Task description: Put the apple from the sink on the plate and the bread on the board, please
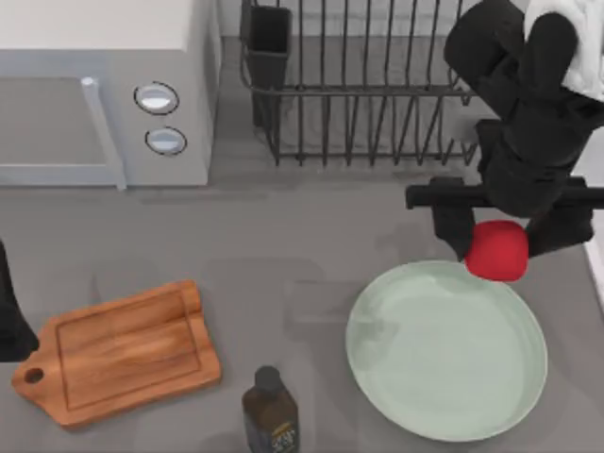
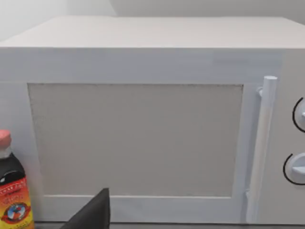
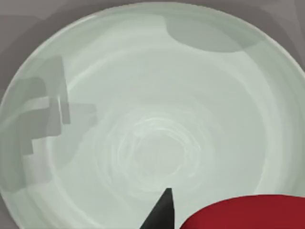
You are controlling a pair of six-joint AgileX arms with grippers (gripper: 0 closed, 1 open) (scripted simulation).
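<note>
1. Right gripper (image 1: pixel 497 247): clamped on the apple (image 1: pixel 497 251), a finger on each side, held above the far rim of the plate (image 1: pixel 446 349), at the right of the table.
2. Right wrist view: apple (image 3: pixel 248 213) sits at the frame edge with 1 dark fingertip (image 3: pixel 159 212) just beside it. The plate (image 3: pixel 143 119) is below, bare, with the gripper's shadow cast on it.
3. Apple looks raised off the plate, not resting on it; it overlaps the rim in the top view.
4. Right arm (image 1: pixel 528 104) comes in from the far right corner, crossing in front of the dish rack (image 1: pixel 359 85).
5. Plate: right half of the table (image 1: pixel 283 245), near side, nothing on it.
6. Board (image 1: pixel 118 351): near left, angled, handle with hole pointing toward the left edge. Nothing on it.
7. Dark bottle (image 1: pixel 270 411) stands at the near edge between board and plate, touching neither.
8. Microwave (image 1: pixel 104 90) at far left, door shut, 2 knobs on its right side. Dish rack just to its right along the back, with a dark cup-shaped holder at the rack's left end.
9. Left arm (image 1: pixel 11 311): parked at the left edge, just beside the board's handle end. Can't tell how its gripper stands.
10. Left wrist view: faces the microwave (image 2: pixel 143 143) front, door handle and knobs at one side, 1 dark fingertip (image 2: pixel 93 213) low in frame, and a sauce bottle (image 2: pixel 13 191) with a pink cap and red-yellow label beside it.
</note>
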